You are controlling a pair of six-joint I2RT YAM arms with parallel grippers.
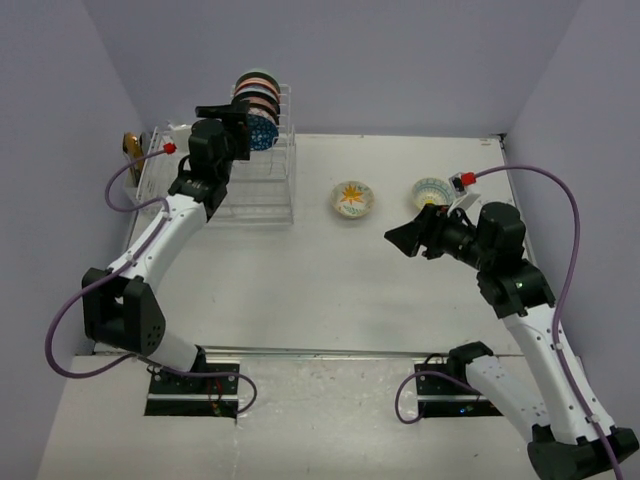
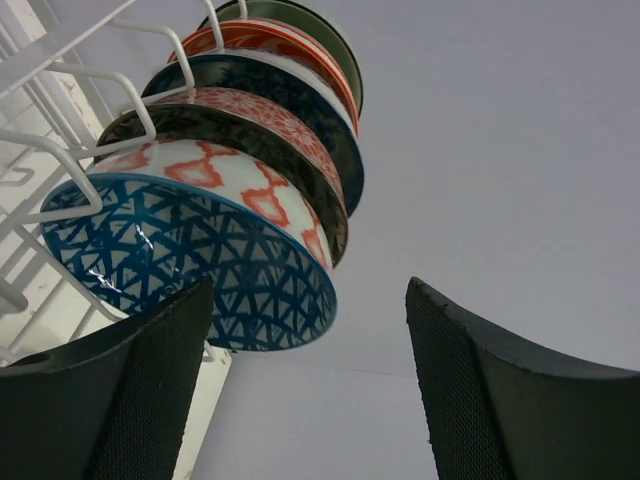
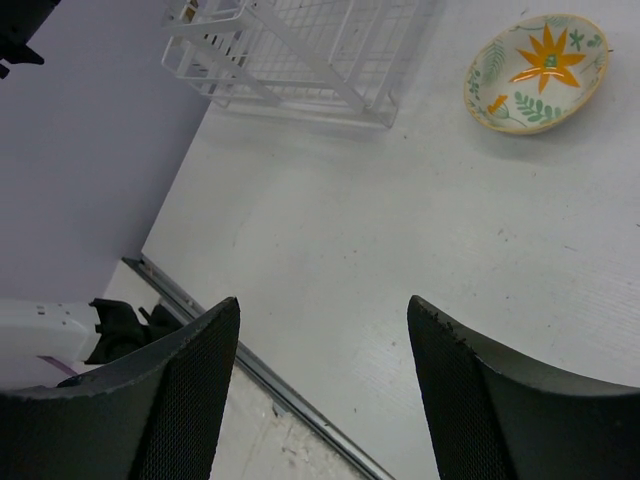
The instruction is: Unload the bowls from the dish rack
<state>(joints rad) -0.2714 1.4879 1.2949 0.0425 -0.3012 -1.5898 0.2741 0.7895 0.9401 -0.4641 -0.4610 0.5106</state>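
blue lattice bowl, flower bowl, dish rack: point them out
blue lattice bowl [image 2: 190, 260], left wrist view, outer wall
flower bowl [image 3: 540, 68], right wrist view, painted inside
dish rack [image 1: 262, 192], top view, low basket part

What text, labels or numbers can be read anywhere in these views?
None can be read.
The blue lattice-patterned ceramic bowl and the cream bowl with an orange flower carry only patterns, no lettering.
Tiny dark marks on the white arm link are too small to read.
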